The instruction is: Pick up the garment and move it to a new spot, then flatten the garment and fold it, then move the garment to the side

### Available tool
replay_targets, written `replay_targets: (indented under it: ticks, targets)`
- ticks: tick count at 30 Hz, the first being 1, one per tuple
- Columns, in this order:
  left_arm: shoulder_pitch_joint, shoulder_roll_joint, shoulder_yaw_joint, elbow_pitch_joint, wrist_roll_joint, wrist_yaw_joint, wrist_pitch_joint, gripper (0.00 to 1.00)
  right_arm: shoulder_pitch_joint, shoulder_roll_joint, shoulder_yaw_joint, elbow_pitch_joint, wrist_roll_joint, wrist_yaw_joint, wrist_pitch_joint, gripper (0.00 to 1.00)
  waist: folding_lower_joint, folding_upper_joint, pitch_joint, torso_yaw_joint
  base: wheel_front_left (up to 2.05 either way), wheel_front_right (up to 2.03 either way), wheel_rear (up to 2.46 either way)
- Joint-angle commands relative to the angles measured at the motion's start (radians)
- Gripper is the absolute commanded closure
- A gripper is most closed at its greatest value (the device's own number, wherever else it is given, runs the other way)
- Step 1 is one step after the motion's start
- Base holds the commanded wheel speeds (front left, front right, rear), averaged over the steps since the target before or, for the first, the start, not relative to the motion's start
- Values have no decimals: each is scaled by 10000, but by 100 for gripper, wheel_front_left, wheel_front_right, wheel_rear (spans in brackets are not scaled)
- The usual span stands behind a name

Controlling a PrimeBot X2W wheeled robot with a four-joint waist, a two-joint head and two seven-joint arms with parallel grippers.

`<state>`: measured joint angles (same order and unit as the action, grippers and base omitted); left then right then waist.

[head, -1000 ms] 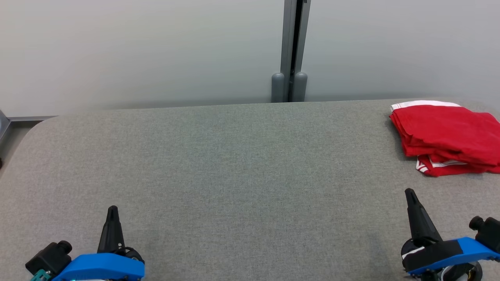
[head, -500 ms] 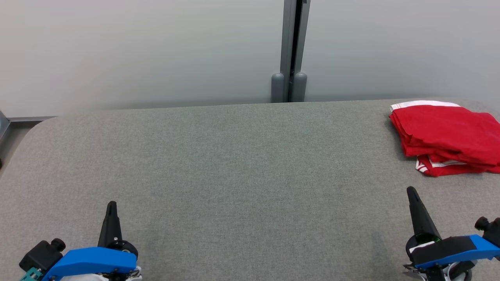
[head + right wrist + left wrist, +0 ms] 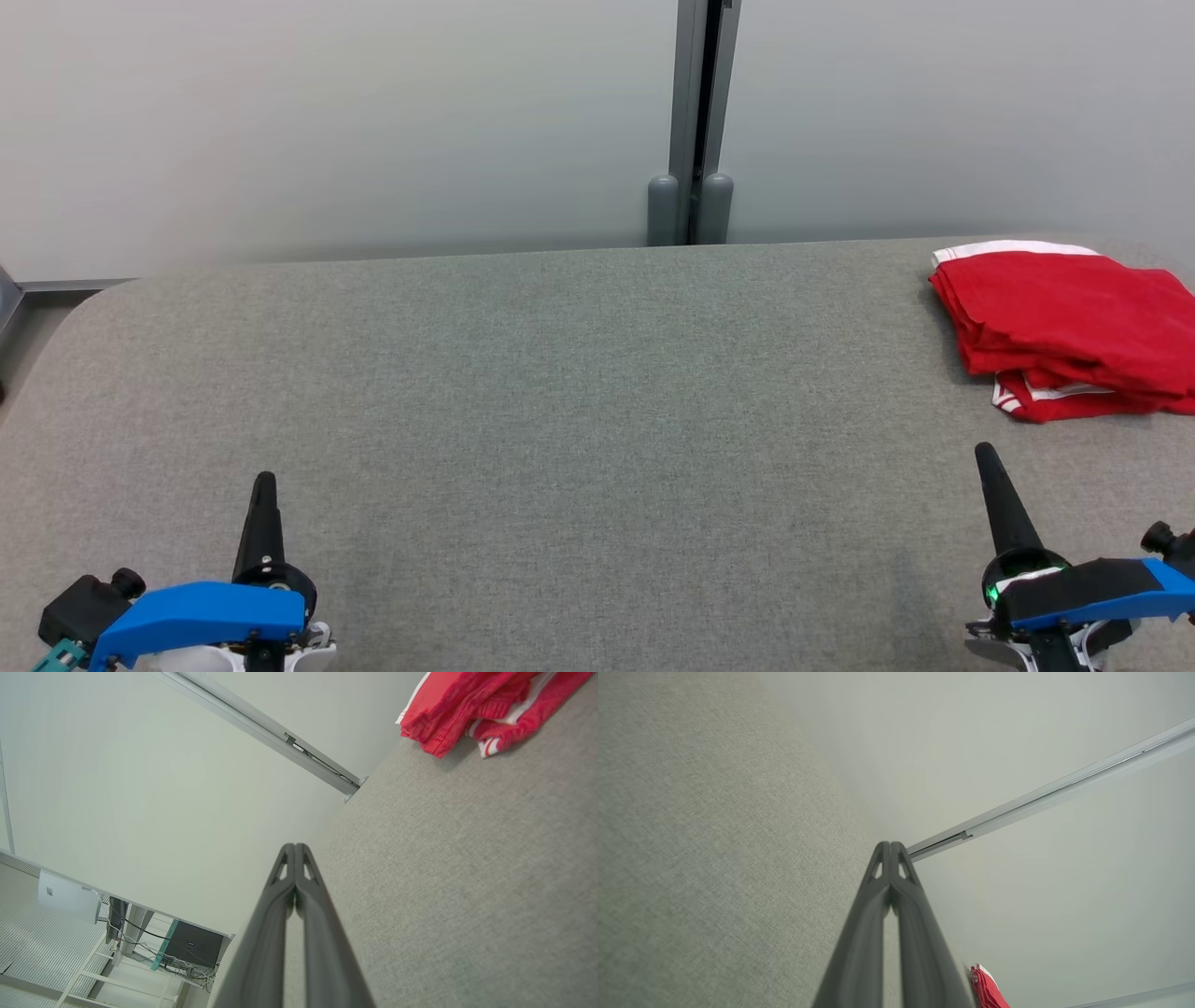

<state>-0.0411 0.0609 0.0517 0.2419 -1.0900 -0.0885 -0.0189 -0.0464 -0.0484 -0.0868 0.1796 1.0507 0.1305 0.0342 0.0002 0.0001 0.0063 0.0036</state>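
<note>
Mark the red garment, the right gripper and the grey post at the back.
red garment (image 3: 1074, 313), head view, top layer of the folded pile.
right gripper (image 3: 986, 458), head view, tips of its shut fingers.
grey post (image 3: 689, 112), head view, left rail of the upright.

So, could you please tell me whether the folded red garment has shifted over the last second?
No. The folded red garment lies where it was, equally far right of the grey wall post, on the grey fabric table.
</note>
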Motion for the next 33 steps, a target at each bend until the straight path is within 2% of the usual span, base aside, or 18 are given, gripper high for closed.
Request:
replay_targets:
  ticks: [1,33]
  targets:
    - [-232,30,69,-79,-232,-52,71,100,-260,-26,-45,-43,279,3,41,100,-1,-1,-1,-1,0,0,0]
    - [-533,-54,409,-18,-3091,-289,807,100,-513,-29,-182,367,3345,3,490,100,-1,-1,-17,-19,0,0,0]
